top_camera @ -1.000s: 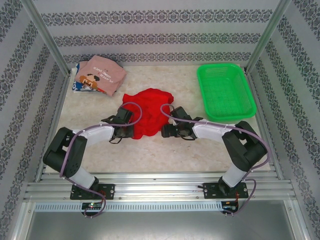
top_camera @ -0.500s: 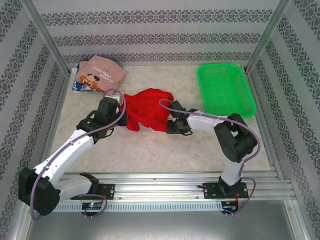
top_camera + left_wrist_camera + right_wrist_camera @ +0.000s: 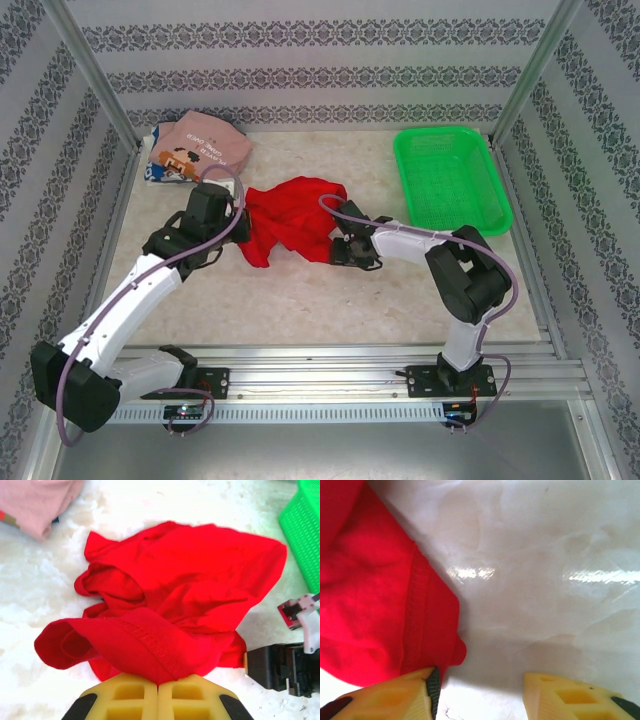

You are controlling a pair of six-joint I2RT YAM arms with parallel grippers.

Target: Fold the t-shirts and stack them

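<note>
**Red t-shirt** [image 3: 290,220]: plain bright red, crumpled and unfolded, lying mid-bench on the pale marbled bench [image 3: 300,300], between the two arms. One edge is lifted off the surface at its left side. The left wrist view shows a stitched hem bunched at the fingers, with the rest spread out beyond in loose folds.

**Left pincer** [image 3: 158,684]: yellow fingers pressed together with a fold of the red t-shirt pinched between them, at the shirt's left edge.

**Right pincer** [image 3: 480,690]: fingers set apart, with bare bench between them and nothing in the grip. It is low at the shirt's right edge. The red hem lies just beside one finger; whether it touches cannot be told.

**Pink t-shirt** [image 3: 205,148]: dusty pink with a printed graphic, folded, at the far left corner of the bench. It lies on top of a white-blue t-shirt [image 3: 155,172], whose edge shows beneath it.

**Green mesh basket** [image 3: 452,180]: plastic, at the far right of the bench, well apart from the red t-shirt.
</note>
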